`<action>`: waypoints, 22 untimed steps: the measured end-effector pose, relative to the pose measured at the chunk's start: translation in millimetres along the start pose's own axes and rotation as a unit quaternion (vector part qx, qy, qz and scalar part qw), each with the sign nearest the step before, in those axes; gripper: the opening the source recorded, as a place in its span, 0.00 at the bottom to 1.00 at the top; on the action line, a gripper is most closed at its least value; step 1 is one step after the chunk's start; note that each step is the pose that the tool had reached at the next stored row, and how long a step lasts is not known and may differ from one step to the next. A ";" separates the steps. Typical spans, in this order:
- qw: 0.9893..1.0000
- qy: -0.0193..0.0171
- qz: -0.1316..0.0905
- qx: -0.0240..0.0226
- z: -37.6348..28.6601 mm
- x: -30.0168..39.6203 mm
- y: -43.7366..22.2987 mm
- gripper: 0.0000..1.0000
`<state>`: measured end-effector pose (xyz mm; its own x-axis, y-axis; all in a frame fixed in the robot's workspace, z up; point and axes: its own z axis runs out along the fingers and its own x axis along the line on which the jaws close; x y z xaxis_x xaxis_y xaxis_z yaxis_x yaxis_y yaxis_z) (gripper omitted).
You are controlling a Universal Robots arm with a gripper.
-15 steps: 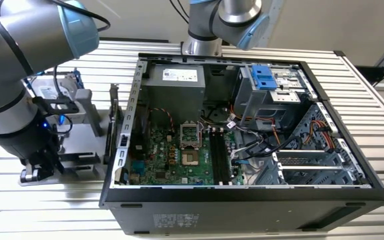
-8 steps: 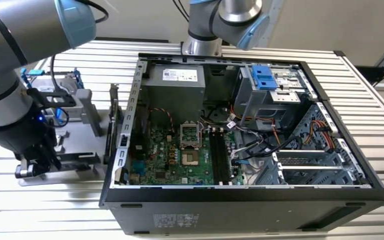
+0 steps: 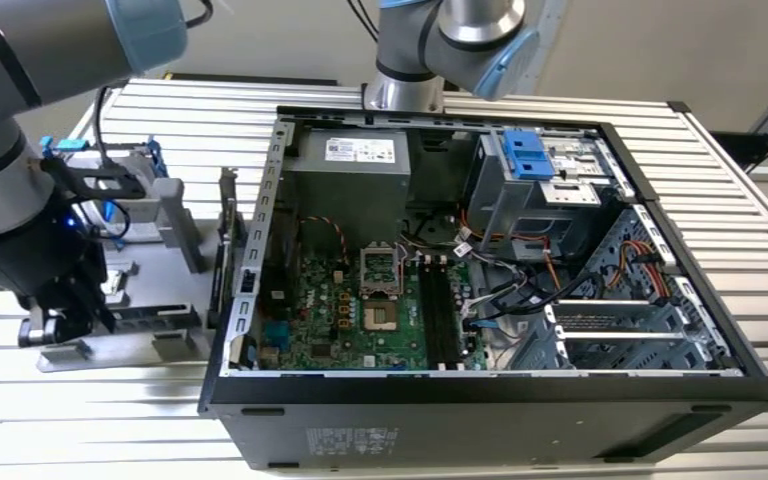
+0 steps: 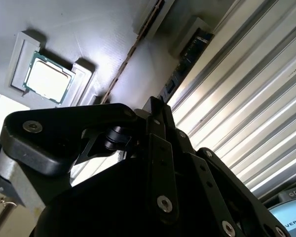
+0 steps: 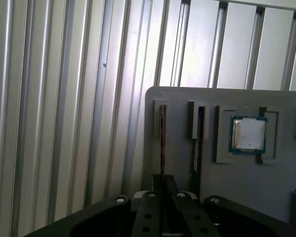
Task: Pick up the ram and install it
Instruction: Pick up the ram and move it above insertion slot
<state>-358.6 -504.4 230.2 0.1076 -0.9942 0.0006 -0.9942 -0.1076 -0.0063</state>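
Claw (image 5: 163,187) sits clamped on the ram (image 5: 162,138), lifted on edge out of its holder (image 5: 180,98) slot.

Open PC case (image 3: 491,410) lies on its side on the slatted table (image 3: 744,230), green motherboard (image 3: 344,310) exposed. Grey fixture tray (image 5: 187,106) sits beside the case, exterior view's left. CPU (image 5: 247,134) seated in a tray pocket.

Robot lab: open computer (image 3: 491,425), slatted bench (image 3: 744,210)
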 end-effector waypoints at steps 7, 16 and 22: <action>1.000 0.000 0.005 0.000 -12.9 -0.1 0.2 0.00; 1.000 0.000 0.011 0.000 -35.5 -0.1 0.5 0.00; 1.000 0.000 0.012 0.000 -49.7 -0.2 1.0 0.00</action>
<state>-359.9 -504.4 279.9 0.0831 -0.9965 0.0003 -0.9965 -0.0831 -0.0064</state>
